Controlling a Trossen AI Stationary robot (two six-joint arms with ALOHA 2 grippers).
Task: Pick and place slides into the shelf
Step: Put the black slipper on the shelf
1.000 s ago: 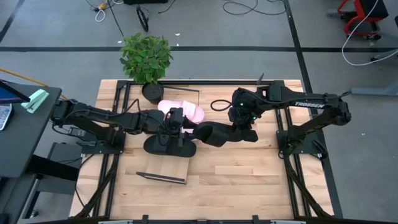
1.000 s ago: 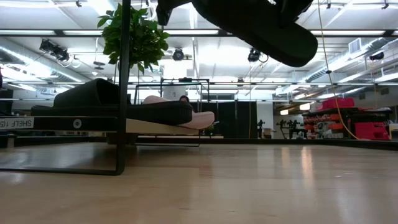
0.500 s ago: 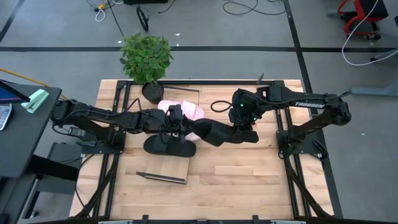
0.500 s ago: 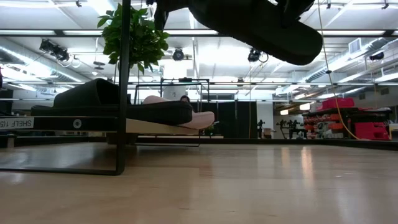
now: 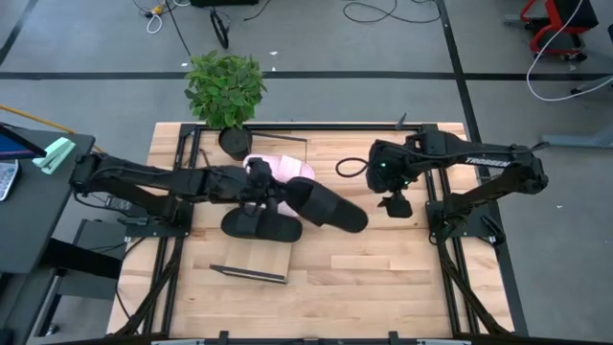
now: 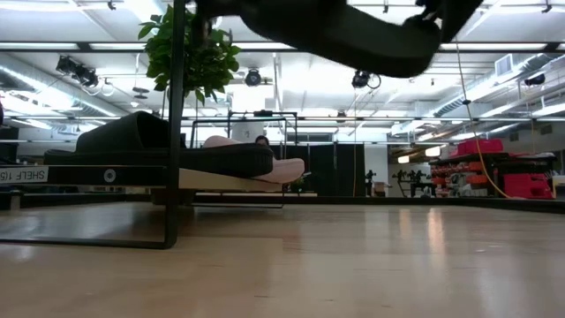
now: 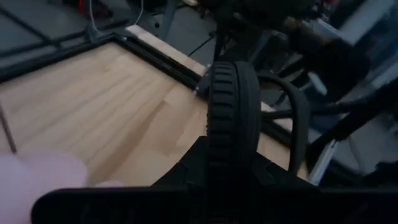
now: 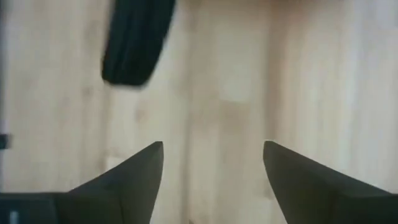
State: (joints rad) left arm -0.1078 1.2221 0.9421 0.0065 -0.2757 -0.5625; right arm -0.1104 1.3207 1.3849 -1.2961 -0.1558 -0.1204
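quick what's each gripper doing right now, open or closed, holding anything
Left gripper: shut on the black slide, held above the table.
Right gripper: open, empty, over bare tabletop.

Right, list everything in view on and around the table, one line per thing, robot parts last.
Black slides: two; one held in the air at the table's middle, one lying on the shelf.
Pink slides: pale pink, on the shelf beside the black one; count unclear, partly hidden by the arm.
Shelf: one, light wood with dark metal frame, on the left half of the table.
Plant: one, green, dark pot, far left corner.
Table: one, light wood.
Left end effector: dark, over the shelf, gripping the raised black slide.
Right end effector: dark, fingers open, empty, right of the raised slide.
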